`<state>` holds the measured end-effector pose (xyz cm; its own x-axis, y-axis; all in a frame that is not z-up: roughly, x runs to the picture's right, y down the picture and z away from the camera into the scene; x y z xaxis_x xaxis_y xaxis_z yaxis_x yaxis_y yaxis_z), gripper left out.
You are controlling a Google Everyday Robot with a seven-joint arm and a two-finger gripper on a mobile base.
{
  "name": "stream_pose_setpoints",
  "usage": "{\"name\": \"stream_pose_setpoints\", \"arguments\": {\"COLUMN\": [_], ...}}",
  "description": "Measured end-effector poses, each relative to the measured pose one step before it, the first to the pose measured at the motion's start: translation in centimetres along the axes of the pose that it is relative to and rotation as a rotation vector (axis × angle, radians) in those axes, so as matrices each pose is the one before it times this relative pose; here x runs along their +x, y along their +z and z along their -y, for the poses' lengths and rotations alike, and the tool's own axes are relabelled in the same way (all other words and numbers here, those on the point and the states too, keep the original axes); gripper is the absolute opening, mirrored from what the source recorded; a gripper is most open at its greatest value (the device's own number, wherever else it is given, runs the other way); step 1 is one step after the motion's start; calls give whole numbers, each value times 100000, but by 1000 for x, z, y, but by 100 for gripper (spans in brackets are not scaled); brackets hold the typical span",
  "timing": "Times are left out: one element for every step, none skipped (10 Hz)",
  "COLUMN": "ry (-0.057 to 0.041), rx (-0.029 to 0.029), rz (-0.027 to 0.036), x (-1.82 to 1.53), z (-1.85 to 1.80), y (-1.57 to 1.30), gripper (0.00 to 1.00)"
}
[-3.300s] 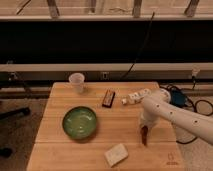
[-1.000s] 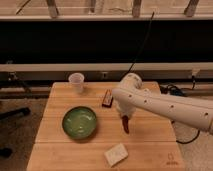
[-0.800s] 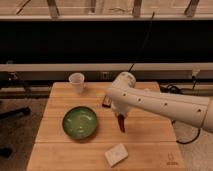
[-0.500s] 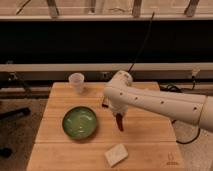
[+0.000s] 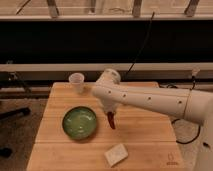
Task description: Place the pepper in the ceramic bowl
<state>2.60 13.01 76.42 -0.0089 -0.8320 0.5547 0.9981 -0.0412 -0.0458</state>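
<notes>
The green ceramic bowl (image 5: 79, 122) sits on the left half of the wooden table (image 5: 145, 142). My white arm reaches in from the right across the table. My gripper (image 5: 110, 116) points down just right of the bowl, above the tabletop. The dark red pepper (image 5: 111, 120) hangs from it, tip down, a short way right of the bowl's rim and outside the bowl.
A small translucent white cup (image 5: 76, 82) stands at the table's back left. A white rectangular block (image 5: 116, 154) lies near the front edge, below the gripper. Cables hang behind the table at the right.
My arm has swung left across the table carrying the pepper, from the right side to just beside the bowl. The arm now hides the dark bar at the back.
</notes>
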Motion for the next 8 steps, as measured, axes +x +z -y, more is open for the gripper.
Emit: {"name": "stream_pose_setpoints", "arguments": {"ry": [-1052, -1231, -2055, -1254, -783, -1684, -961, -1245], "rx": [-154, 239, 333, 178, -26, -54, 147, 281], "rz": [-182, -82, -382, -152, -120, -294, -65, -97], "x": [185, 133, 325, 194, 161, 314, 162, 190], "z": [391, 786, 1682, 857, 374, 425, 462, 716], "y": [81, 115, 55, 64, 49, 104, 94, 73], "gripper": [0, 0, 0, 0, 0, 0, 0, 0]}}
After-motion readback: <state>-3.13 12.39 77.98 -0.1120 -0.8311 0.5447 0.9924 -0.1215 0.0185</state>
